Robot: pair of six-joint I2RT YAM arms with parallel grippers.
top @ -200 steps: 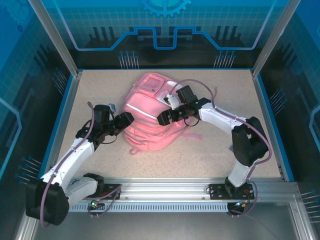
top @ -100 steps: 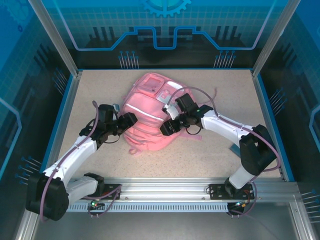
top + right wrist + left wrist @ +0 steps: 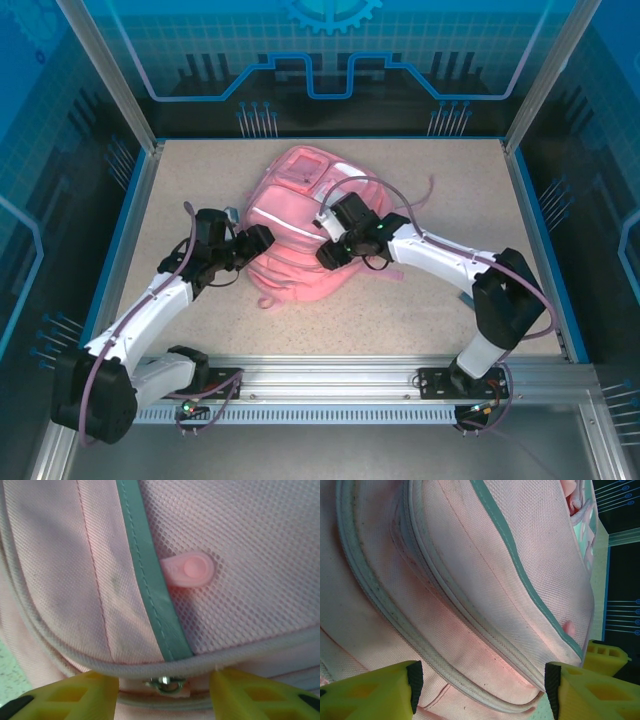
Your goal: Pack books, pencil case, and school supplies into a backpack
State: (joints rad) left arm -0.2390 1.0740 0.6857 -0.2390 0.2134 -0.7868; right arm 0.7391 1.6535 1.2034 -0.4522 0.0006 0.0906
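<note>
White shells down the left arm (image 3: 150,300) and the right arm (image 3: 440,255), with chunky black housings at every joint. Thin purple-grey cables (image 3: 188,222) looping off the wrists. Black base plates (image 3: 205,385) down low, tiny green and red lights beside them. Left gripper (image 3: 480,690) up close: yellow fingers (image 3: 370,692) with hollow cut-outs, black pads (image 3: 415,680) on the inner faces. Right gripper (image 3: 162,695): same yellow, same cut-outs.

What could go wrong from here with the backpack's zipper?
1. The right gripper has its jaws open around the small metal zipper pull. Closing slightly off could pinch fabric instead of the pull.
2. The left gripper has its jaws open at the side of the backpack, not clamped on it, so a tug on the zipper may drag it across the table.
</note>
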